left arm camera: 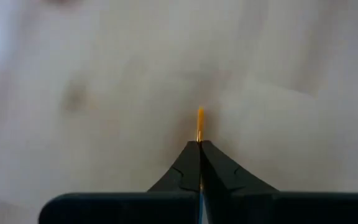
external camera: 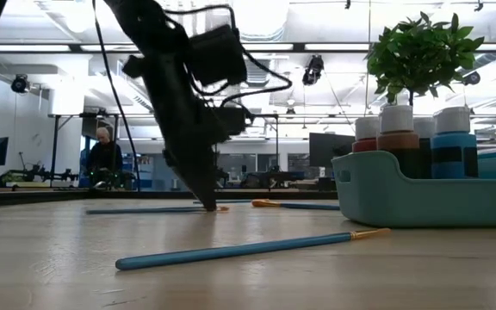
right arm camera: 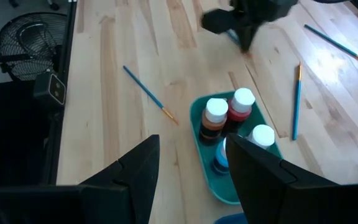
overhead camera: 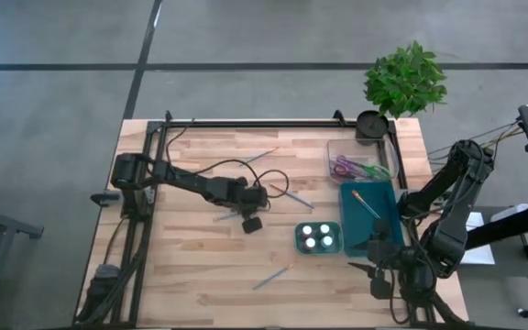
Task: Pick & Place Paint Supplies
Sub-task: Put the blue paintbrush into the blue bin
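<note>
My left gripper [overhead camera: 248, 218] stands at the table's middle, fingers pointing down, shut on a thin blue paintbrush [external camera: 149, 209] that lies on the wood. Its orange tip [left arm camera: 199, 122] sticks out past the fingers. Three more blue brushes lie flat on the table: one near [overhead camera: 270, 277], one far [overhead camera: 259, 158], one right of the gripper [overhead camera: 293, 196]. A small teal tray [overhead camera: 317, 249] holds several paint bottles [right arm camera: 229, 115]. My right gripper [right arm camera: 194, 180] is open and empty at the near right, above the tray's right side. My left gripper pinches the blue brush between its two fingertips [left arm camera: 188, 163], close behind the orange tip end [left arm camera: 199, 134]. The fingers come from above, pointing down, slanting a little. In the low view the brush lies level on the table [external camera: 209, 207] under the fingertips.
A larger teal bin [overhead camera: 374, 234] at the right holds an orange-tipped brush [overhead camera: 365, 203]. Behind it stand a clear box with scissors [overhead camera: 356, 167], a black cup [overhead camera: 371, 124] and a potted plant [overhead camera: 406, 78]. A person [external camera: 103, 155] sits far back in the room.
</note>
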### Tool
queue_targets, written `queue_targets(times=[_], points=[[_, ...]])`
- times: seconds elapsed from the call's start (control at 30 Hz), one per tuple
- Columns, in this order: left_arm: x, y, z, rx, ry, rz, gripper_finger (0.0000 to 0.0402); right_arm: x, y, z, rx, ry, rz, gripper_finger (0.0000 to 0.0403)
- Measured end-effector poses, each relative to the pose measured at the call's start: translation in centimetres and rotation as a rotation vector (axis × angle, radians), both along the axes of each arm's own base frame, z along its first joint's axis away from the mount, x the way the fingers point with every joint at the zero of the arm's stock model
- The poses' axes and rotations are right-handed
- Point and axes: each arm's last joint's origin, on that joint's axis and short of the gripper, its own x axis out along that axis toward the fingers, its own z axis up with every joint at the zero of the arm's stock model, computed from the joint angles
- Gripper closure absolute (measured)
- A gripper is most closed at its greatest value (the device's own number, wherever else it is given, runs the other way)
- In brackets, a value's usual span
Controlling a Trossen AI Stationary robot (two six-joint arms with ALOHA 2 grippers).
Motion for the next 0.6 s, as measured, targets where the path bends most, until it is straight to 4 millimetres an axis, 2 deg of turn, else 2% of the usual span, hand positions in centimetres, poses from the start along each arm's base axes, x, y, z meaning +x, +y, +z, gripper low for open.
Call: queue_targets(times=[0.17,0.43,0.6], points=[[0.2,-0.6,2.3,-0.026,-0.108,-0.044,0.04,0.0,0.0,0.0,-0.015,-0.018,-0.003,0.0221],[0.5,-1.8,3.4,-0.006,-0.19,-0.088,0.04,0.2,0.2,-0.4,-0.026,-0.04,0.014,0.0221],[0.8,-2.3,4.4,0.003,-0.26,-0.107,0.04,0.4,0.3,-1.3,-0.091,-0.111,0.017,0.0221]])
